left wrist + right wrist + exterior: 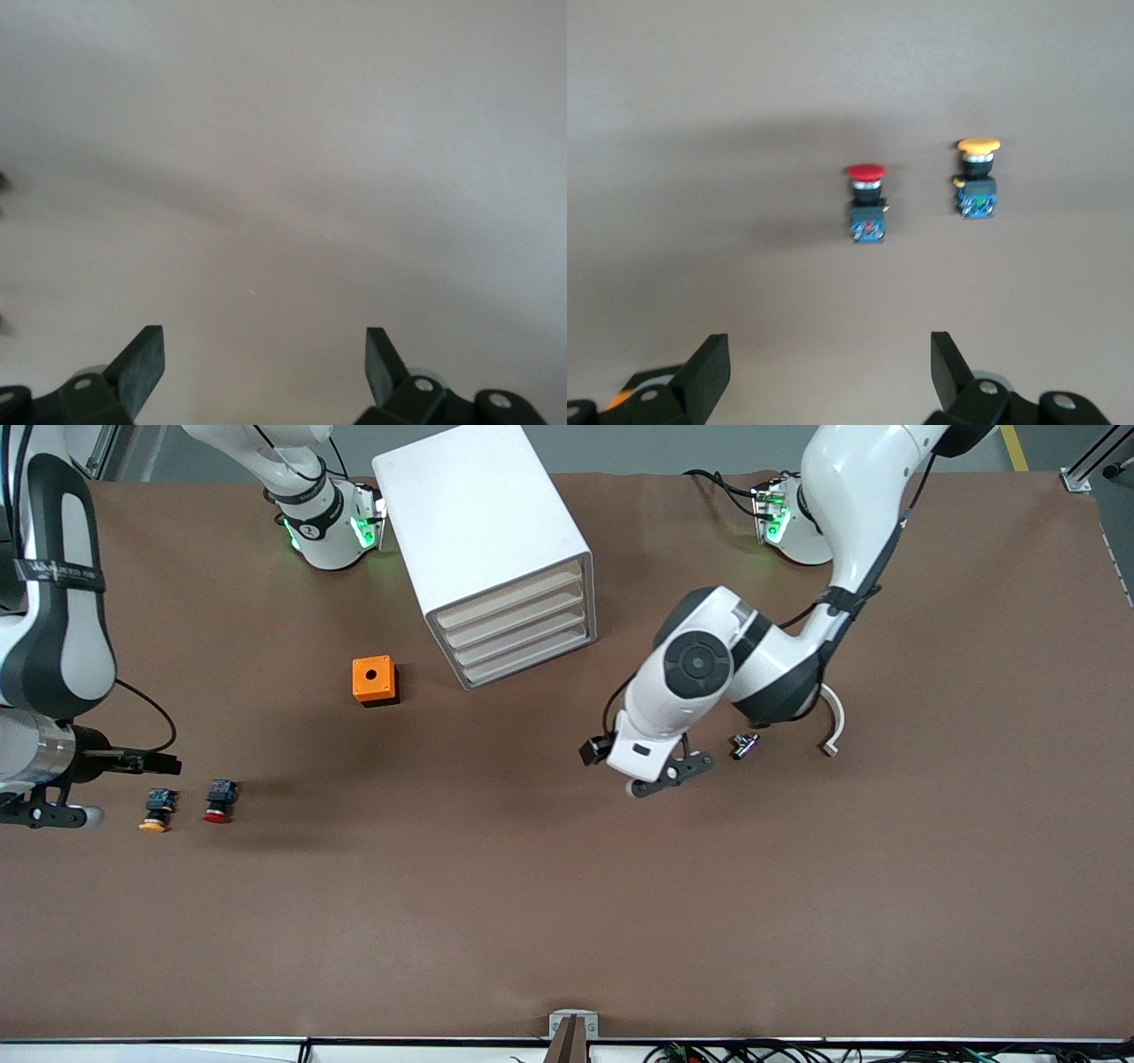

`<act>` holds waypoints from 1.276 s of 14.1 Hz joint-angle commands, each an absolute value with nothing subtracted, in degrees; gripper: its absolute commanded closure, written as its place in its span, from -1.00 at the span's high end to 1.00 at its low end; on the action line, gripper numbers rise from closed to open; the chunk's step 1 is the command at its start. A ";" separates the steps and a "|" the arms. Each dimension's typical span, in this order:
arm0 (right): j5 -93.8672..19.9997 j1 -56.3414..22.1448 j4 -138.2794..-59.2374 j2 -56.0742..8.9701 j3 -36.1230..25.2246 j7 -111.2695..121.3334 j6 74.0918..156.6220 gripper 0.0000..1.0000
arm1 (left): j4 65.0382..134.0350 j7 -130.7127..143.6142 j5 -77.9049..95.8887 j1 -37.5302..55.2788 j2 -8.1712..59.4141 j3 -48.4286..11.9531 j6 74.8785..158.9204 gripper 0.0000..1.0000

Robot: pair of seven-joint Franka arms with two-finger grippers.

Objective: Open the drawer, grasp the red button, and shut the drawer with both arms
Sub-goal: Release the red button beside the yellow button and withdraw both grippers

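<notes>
Brown table (496, 921), grey floor (638, 447)

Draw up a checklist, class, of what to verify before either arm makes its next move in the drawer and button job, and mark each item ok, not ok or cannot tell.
1. All four drawers of the cabinet shut: ok, every front sits flush.
2. Red button out on the table, beside the yellow button: ok.
3. Right gripper open and empty: ok.
4. Left gripper open and empty: ok, over bare table, toward the left arm's end from the cabinet.
5. Orange cube apart from the drawer fronts: ok.
6. Which drawer the red button came from: cannot tell.
</notes>
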State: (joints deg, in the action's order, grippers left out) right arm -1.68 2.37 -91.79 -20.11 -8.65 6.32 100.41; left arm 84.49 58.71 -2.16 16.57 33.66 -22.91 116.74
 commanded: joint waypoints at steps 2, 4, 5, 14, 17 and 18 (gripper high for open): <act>-2.90 2.37 -84.30 -19.78 -8.35 5.01 92.74 1.00 | 85.78 45.32 -2.99 10.74 28.05 -23.12 109.97 1.00; -3.51 2.29 -83.41 -18.12 -8.17 4.75 91.58 1.00 | 86.22 38.35 -2.90 7.75 25.59 -22.24 107.24 1.00; -5.43 2.29 -83.23 -17.24 -8.00 3.44 91.50 1.00 | 87.00 36.23 -2.73 7.04 24.10 -21.11 106.88 1.00; -0.88 -3.34 -82.18 -8.70 -8.00 -2.38 89.56 1.00 | 93.60 11.81 0.18 1.93 7.14 -10.82 103.10 1.00; -0.97 -3.16 -81.22 -8.79 -8.26 -2.46 89.47 1.00 | 94.39 9.94 0.09 1.50 2.57 -9.24 100.73 1.00; -0.97 -2.99 -80.34 -8.88 -8.26 -2.46 89.39 1.00 | 95.70 9.15 0.09 1.49 0.98 -8.71 100.72 1.00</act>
State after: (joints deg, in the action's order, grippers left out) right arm -1.76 -3.43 -81.62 -9.12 -8.43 -1.82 89.86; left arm 91.45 11.20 -0.70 1.82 5.52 -9.58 100.85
